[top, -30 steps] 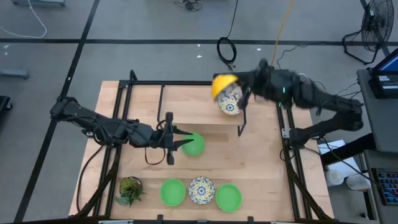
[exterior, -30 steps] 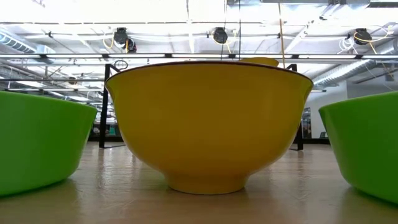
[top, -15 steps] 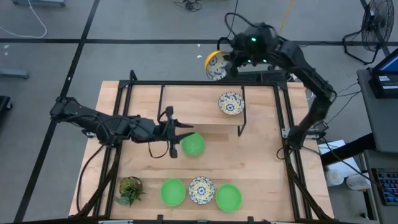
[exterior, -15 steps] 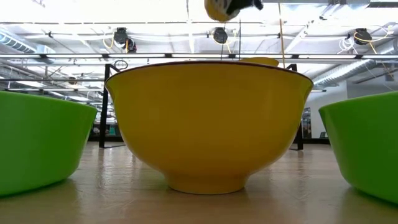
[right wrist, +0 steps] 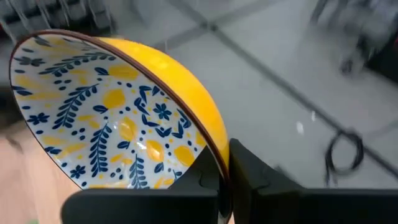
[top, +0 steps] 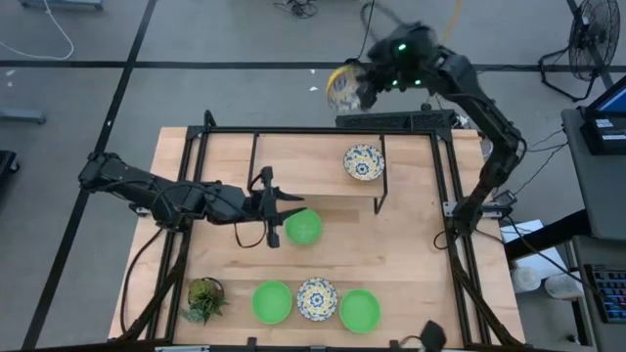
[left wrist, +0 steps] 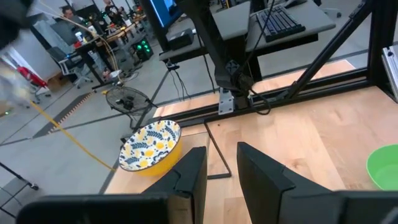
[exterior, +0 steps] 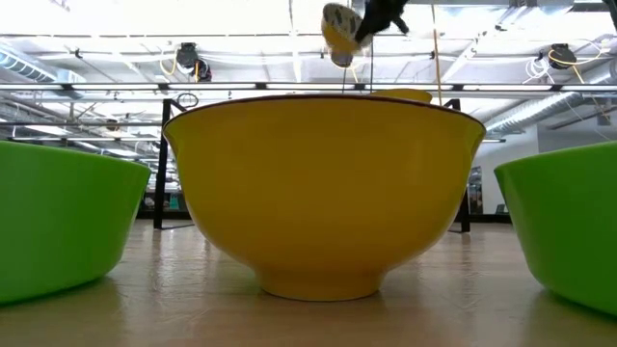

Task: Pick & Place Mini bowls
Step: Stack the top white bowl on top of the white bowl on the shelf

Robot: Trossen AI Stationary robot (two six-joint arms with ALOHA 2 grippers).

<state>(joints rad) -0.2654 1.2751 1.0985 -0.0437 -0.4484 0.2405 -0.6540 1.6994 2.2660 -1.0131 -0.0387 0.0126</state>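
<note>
Round floral-patterned yellow mini bowl point(right wrist: 124, 124) clamped by its rim between right gripper point(right wrist: 225, 177) fingers, beyond the wooden tabletop point(top: 411, 244); left gripper point(left wrist: 221, 163) fingers apart.

Your wooden table point(top: 411, 244) carries three green bowls point(top: 303, 227), two floral bowls point(top: 363, 161), and a small potted plant point(top: 203, 297) at its near-left corner.

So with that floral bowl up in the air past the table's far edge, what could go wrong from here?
1. The right gripper pinches the yellow floral mini bowl only by its rim, tilted, above bare floor beyond the wooden table; a slip would likely drop it off the table.
2. Coming back down, it could clip the black metal frame or the second floral bowl near it.
</note>
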